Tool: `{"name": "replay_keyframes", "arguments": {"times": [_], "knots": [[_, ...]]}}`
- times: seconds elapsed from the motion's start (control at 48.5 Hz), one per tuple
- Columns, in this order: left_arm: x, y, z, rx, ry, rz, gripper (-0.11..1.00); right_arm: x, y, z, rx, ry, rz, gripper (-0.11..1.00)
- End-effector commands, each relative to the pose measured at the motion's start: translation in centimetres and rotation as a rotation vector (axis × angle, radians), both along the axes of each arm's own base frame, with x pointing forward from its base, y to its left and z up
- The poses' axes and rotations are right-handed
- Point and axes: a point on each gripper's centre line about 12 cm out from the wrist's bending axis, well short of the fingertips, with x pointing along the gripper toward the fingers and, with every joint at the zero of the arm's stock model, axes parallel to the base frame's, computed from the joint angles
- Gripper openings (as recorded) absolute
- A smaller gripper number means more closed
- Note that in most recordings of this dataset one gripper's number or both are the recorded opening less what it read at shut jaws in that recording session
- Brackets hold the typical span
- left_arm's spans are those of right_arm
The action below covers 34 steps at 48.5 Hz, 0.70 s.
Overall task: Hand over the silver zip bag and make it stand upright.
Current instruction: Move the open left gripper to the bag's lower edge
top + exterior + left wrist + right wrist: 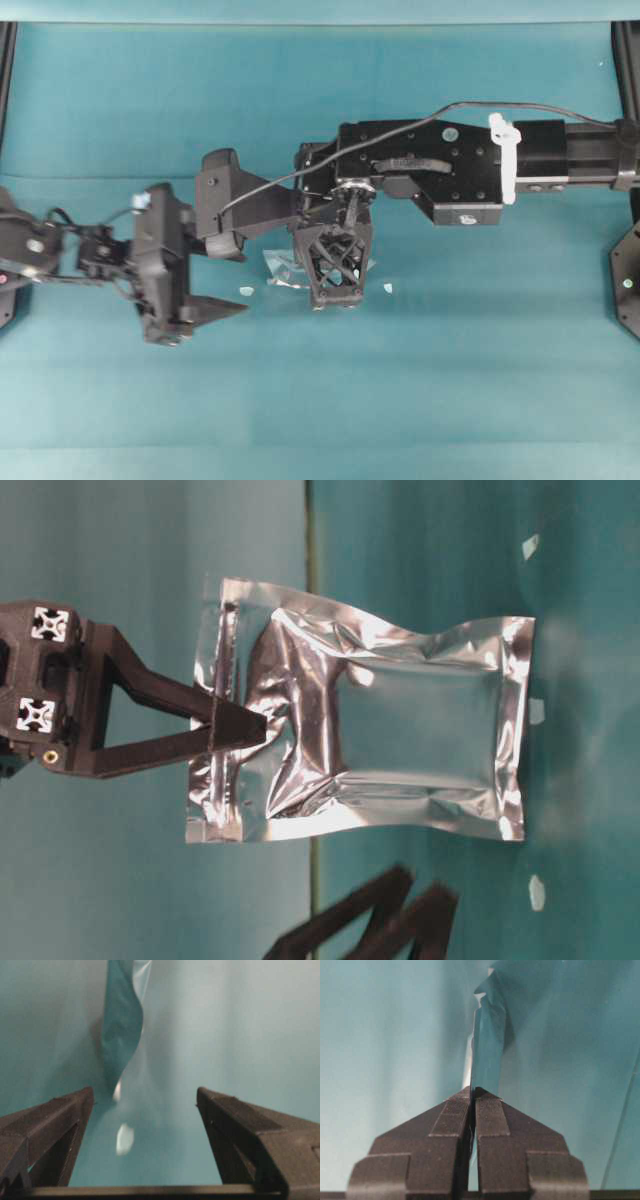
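The silver zip bag (400, 730) is a crinkled foil pouch; its bottom edge hangs a little above the teal table and its flat top seal points away from the table. My right gripper (240, 725) is shut on that top seal, coming down from above (333, 285). In the right wrist view the pads (490, 1115) pinch the thin bag edge (487, 1035). My left gripper (228, 275) stands open just left of the bag, holding nothing. Its wrist view shows the bag's edge (122, 1025) ahead, clear of the spread fingers (235, 1125). From above, only slivers of foil (283, 268) show.
Tiny pale flecks lie on the teal cloth near the bag (246, 290) (388, 287) (125, 1137). The right arm (470, 165) reaches in from the right edge. Black frame posts stand at both sides of the table (628, 60).
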Motion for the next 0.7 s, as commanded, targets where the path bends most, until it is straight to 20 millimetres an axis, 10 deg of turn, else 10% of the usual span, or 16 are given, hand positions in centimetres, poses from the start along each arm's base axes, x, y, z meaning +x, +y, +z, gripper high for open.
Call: {"name": "replay_keyframes", "arguments": {"times": [0.0, 0.68], "knots": [[1.3, 0.0, 0.3, -0.001, -0.054, 0.001, 0.93, -0.1, 0.0, 0.9, -0.003, -0.023, 0.0, 0.07], [3.2, 2.8, -2.0, 0.034, -0.097, 0.064, 0.93, 0.2, 0.0, 0.8, -0.005, -0.044, 0.001, 0.07]]}}
